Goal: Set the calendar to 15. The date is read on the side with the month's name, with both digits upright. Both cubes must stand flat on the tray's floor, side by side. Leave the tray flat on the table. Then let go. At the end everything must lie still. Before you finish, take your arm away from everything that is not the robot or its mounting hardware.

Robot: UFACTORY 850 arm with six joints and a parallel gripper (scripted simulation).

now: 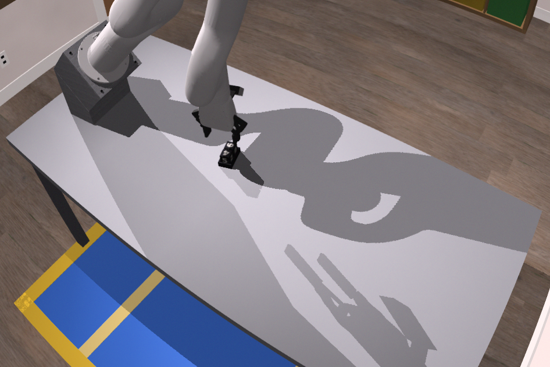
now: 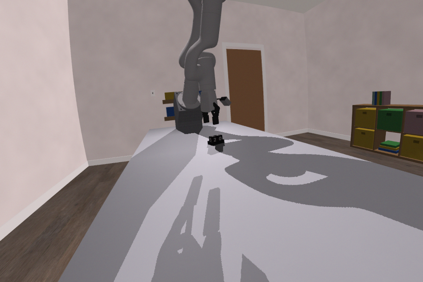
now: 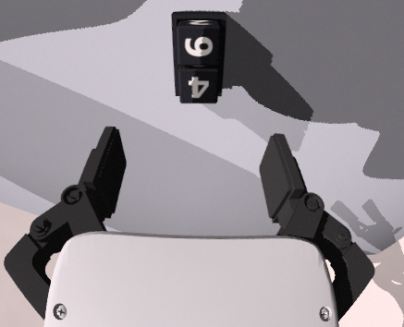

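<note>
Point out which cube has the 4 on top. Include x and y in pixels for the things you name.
The cube (image 1: 227, 153) (image 2: 214, 140) (image 3: 199, 87) nearer the gripper (image 1: 221, 135) (image 2: 210, 122) (image 3: 194, 147) in the wrist view; the other cube (image 1: 229, 145) (image 2: 220, 138) (image 3: 199, 46) has a 6 or 9 there.
</note>
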